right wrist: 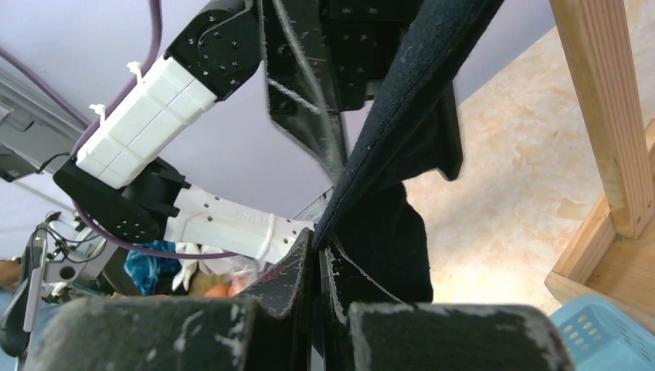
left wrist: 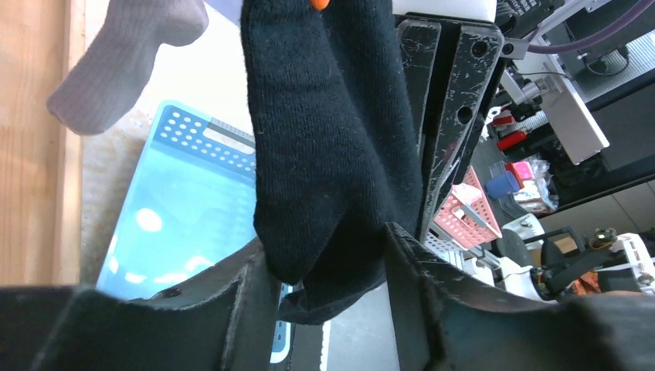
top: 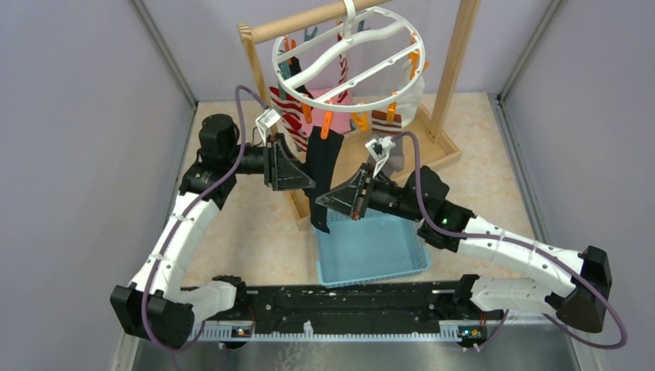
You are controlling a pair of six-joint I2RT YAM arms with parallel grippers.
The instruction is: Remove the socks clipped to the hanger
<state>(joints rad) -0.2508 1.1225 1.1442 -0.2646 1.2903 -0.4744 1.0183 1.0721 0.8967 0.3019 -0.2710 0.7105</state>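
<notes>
The white round hanger [top: 347, 58] hangs from a wooden rod with several socks clipped under it. A black sock [top: 324, 166] hangs from an orange clip [top: 326, 124]. My right gripper [top: 323, 199] is shut on the black sock's lower edge; in the right wrist view [right wrist: 318, 247] the jaws are pressed together on the sock [right wrist: 409, 100]. My left gripper [top: 307, 179] is open at the sock's left side. In the left wrist view [left wrist: 324, 241] the sock's toe [left wrist: 324, 116] hangs between the spread fingers [left wrist: 409, 294] without being pinched.
A blue basket [top: 371, 247] sits on the table below the socks. The light wooden stand [top: 452, 69] has a base frame [right wrist: 602, 108] close to my right arm. Red-striped, pink and grey socks [left wrist: 123, 54] hang behind the black one.
</notes>
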